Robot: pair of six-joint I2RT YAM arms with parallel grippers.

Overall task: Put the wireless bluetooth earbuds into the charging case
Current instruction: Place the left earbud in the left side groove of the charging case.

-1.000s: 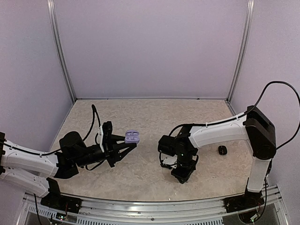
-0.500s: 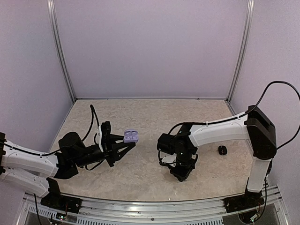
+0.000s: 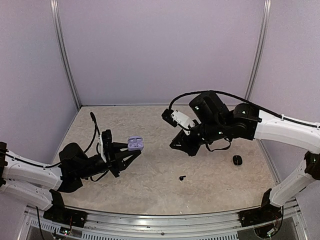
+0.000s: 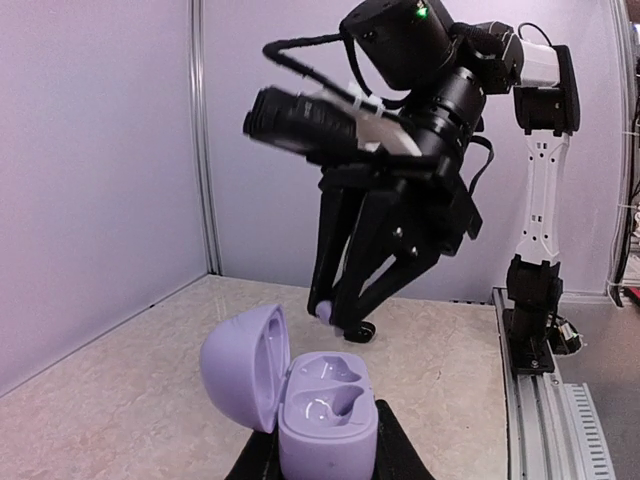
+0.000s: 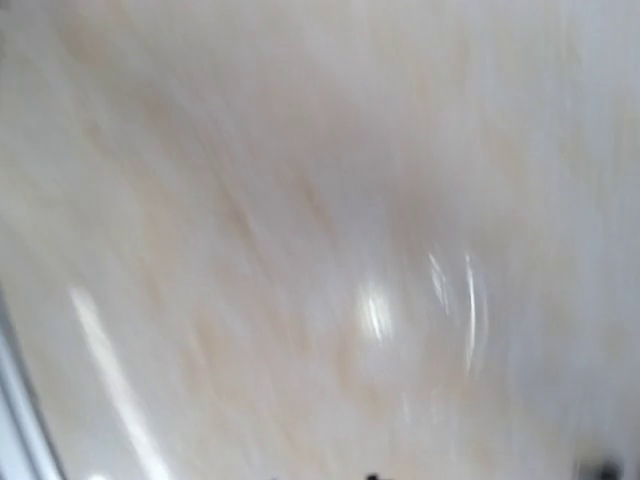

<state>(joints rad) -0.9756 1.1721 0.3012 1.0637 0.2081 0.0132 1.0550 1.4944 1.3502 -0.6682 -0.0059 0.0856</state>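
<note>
Holding open lilac case [image 4: 325,410] (left hand [image 3: 131,151]).

The right arm [image 3: 235,125] swings up off the worktop [image 3: 150,192], its jaws now aloft and pinching a pale earbud [image 4: 322,312]. A black earbud [image 3: 182,177] lies uncovered where they were. The charging case [image 3: 135,143] edges toward the left edge.

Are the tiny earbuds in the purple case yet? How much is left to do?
Done: the lilac pebble-shaped charging case is open, lid up, held by the left gripper. In hand: the right gripper hangs near it, pinching what looks like a small pale bud. Left: both hollows in the case look empty, so nothing is in yet, and a tiny black bud lies on the table.
</note>
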